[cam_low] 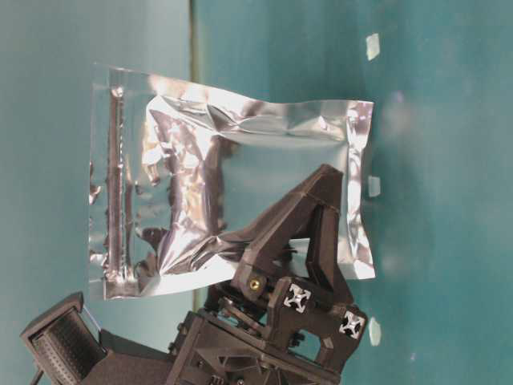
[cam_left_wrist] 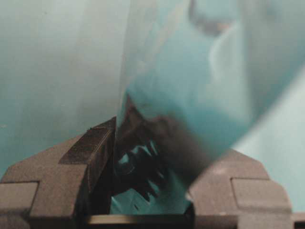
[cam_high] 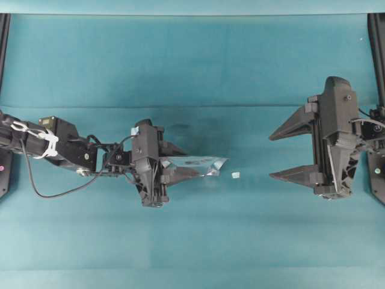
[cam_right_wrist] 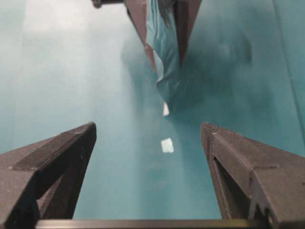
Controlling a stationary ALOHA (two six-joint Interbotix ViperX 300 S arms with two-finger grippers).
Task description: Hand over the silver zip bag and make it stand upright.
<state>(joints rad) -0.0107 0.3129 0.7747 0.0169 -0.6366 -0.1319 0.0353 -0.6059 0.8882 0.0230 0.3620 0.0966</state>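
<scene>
pale speck [cam_high: 235, 174] btwn bag [cam_high: 201, 167], right hand [cam_high: 287, 153]

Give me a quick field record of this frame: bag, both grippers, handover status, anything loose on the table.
bag: silver zip bag, crinkled foil, standing edge-on on the table, pointing toward the right arm
left gripper: partly open around the bag's near end
right gripper: open wide, facing the bag, apart from it
handover: done; the bag is between the left gripper's fingers
upright on table: yes
loose item: small pale scrap on the teal table, between bag tip and right gripper
</scene>
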